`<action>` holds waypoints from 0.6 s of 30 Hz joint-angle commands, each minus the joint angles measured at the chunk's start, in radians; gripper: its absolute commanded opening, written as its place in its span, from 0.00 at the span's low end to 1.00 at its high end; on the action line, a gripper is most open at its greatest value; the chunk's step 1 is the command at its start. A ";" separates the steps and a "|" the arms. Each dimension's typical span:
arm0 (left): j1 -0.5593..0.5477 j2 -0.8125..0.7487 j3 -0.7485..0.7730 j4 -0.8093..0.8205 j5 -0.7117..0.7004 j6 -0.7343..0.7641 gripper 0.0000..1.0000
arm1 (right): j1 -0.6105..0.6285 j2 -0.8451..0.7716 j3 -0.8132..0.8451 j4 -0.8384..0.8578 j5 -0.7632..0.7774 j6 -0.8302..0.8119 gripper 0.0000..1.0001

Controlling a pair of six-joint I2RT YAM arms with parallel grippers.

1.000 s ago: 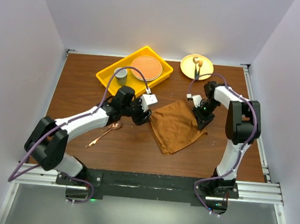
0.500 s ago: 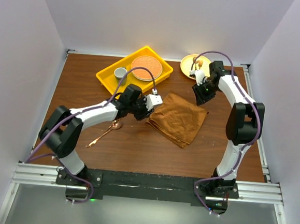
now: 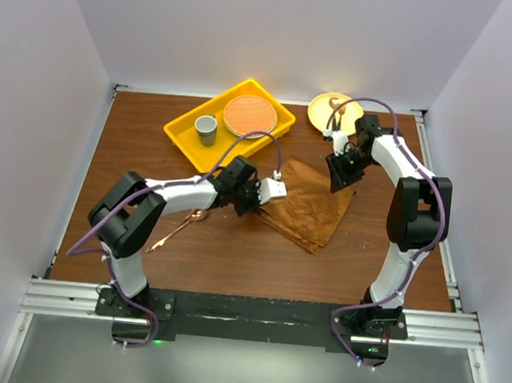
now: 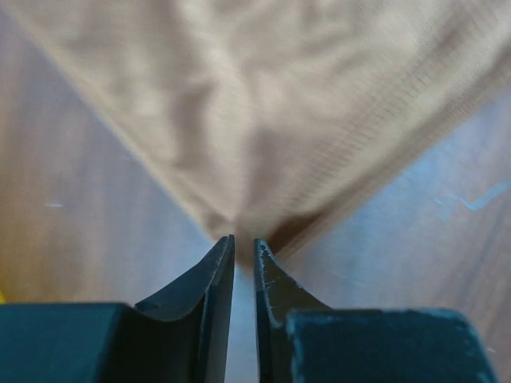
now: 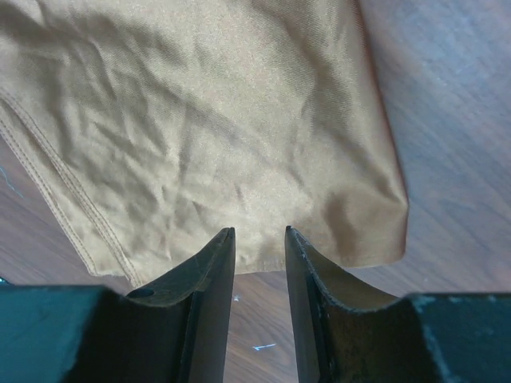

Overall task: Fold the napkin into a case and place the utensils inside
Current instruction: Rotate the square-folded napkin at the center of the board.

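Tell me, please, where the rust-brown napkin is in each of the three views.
Top external: the napkin lies right of centre on the wooden table.
Left wrist: the napkin fills the upper part, one corner pointing down to the tips of the left claw.
Right wrist: the napkin covers the upper left, its near edge reaching the right claw.
Shared landmark: the brown wooden table around the napkin.

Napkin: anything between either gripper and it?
Nothing visible. The left gripper has its tips right at a corner of the napkin. The right gripper sits directly over the napkin's edge.
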 commanded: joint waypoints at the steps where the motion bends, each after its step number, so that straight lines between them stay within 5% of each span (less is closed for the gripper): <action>1: -0.047 -0.027 -0.077 -0.035 -0.014 0.004 0.18 | -0.001 0.039 0.000 0.015 -0.031 0.019 0.35; 9: -0.153 -0.095 -0.142 -0.086 -0.001 -0.091 0.16 | 0.008 0.110 0.043 0.018 -0.060 0.001 0.34; 18: -0.151 -0.329 -0.135 -0.002 0.103 -0.115 0.36 | 0.002 -0.052 0.072 -0.132 -0.184 -0.016 0.35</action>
